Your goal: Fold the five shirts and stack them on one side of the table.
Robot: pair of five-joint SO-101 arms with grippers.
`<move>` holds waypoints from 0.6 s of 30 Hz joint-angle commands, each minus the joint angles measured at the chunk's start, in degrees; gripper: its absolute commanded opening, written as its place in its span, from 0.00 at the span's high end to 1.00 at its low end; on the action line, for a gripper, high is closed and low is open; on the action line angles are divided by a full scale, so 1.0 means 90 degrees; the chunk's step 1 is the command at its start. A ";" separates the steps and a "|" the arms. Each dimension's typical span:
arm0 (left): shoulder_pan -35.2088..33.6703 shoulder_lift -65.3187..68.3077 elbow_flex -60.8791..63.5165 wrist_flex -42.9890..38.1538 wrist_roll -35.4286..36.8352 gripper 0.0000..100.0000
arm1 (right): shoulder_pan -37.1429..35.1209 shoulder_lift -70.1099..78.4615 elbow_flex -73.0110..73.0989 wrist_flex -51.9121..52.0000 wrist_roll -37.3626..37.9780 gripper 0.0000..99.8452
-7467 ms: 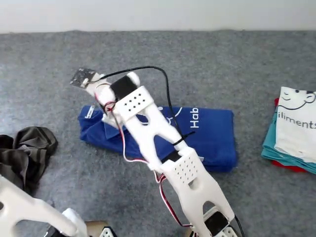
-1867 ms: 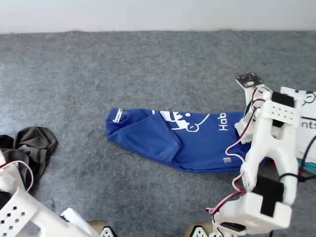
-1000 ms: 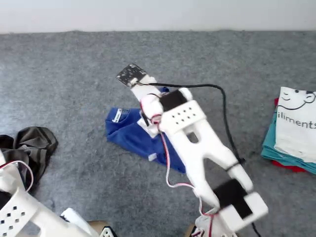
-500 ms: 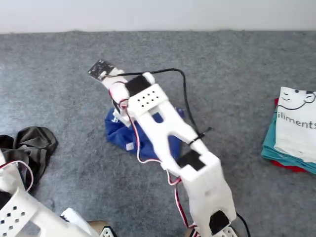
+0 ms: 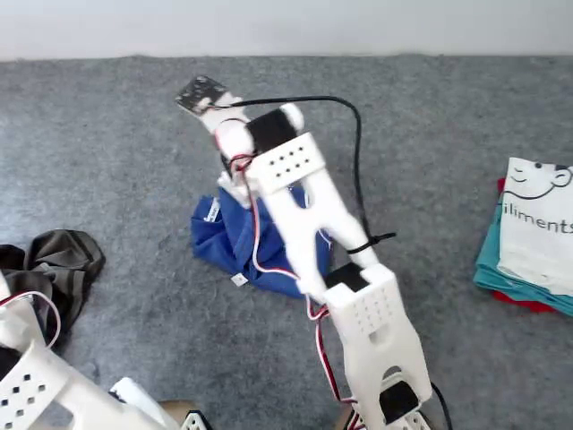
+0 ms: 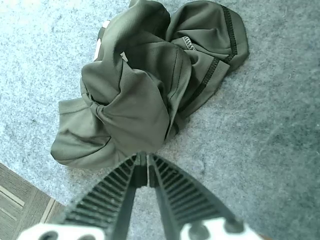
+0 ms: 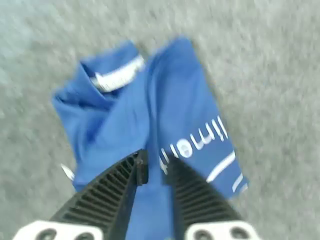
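From above, the stack (image 5: 535, 235) sits at one edge of the table (image 5: 430, 134), with a white shirt on top and teal and red ones under it, so three of the five look finished. The blue shirt (image 5: 219, 244) lies near the middle, doubled over itself and bunched rather than flat, with the right arm (image 5: 300, 210) stretched across it. I judge this fold half made, and the shirt has yet to go to the stack. The olive shirt (image 5: 52, 262) is a crumpled heap at the opposite edge, close to the left arm (image 5: 36, 385), and looks untouched. In the left wrist view, the left gripper (image 6: 147, 167) is closed on nothing and hangs just short of the olive shirt (image 6: 142, 85). In the right wrist view, the right gripper (image 7: 155, 165) hangs right over the blue shirt (image 7: 122, 117), whose neck label (image 7: 117, 77) and white lettering face up. The blur makes it impossible to tell whether it grips the cloth or has let go.
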 commanded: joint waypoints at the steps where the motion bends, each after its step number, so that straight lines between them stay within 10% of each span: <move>1: -0.0029 -0.0088 -0.0044 0.0107 0.0010 0.98 | 0.0474 -0.0884 0.1241 0.0288 0.0147 0.99; 10: 0.0020 -0.1426 0.0024 0.0068 0.0010 0.98 | -0.0073 -0.0611 0.2813 -0.0151 0.0117 0.99; 18: -0.0225 -0.2676 0.0943 -0.0059 -0.0313 0.98 | -0.1968 0.0034 0.0547 -0.0444 0.0107 0.99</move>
